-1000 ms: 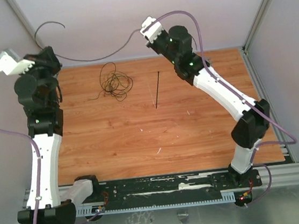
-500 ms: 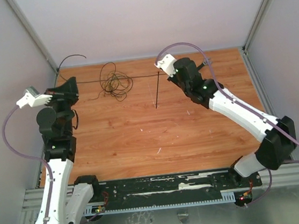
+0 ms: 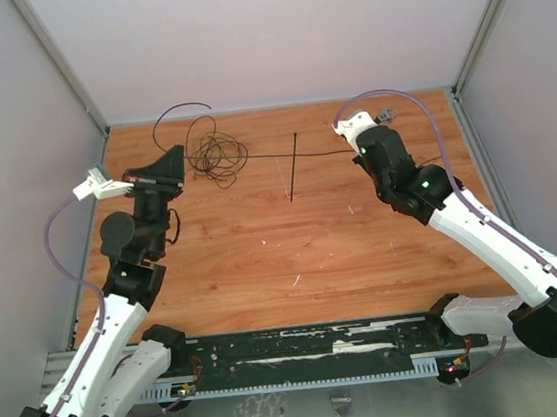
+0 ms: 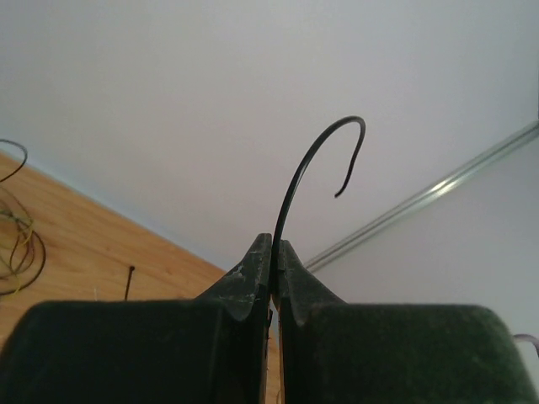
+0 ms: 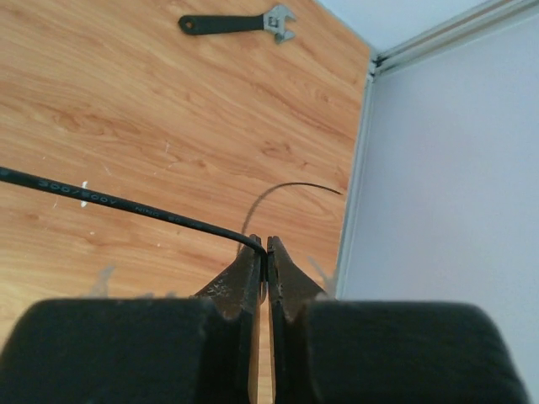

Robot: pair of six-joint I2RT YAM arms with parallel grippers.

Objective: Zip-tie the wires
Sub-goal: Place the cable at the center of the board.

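**Ana:** Both arms have dropped and swung to the right since a second ago, and a black strand is now stretched between them above the far part of the wooden surface (image 3: 264, 260).

**Ben:** What are the hands gripping?

**Ana:** The left hand (image 4: 272, 257) is pinched tight on one end of that strand, and the free tip curls up past its fingers. The right hand (image 5: 264, 257) is clamped just as tight on the other end, with a short tail bending away beyond it.

**Ben:** Where are the wires?

**Ana:** Most of the wires (image 3: 214, 153) lie in a loose tangle of loops at the far left of the surface, just beside the left hand. The held strand carries pale printing and runs past that tangle toward the right hand.

**Ben:** And the zip tie?

**Ana:** The zip tie (image 3: 293, 167) lies straight on the surface between the two hands, right of the tangle. From overhead the strand crosses near its far end, but whether they touch cannot be told. An adjustable wrench (image 5: 240, 21) lies just beyond the right hand.
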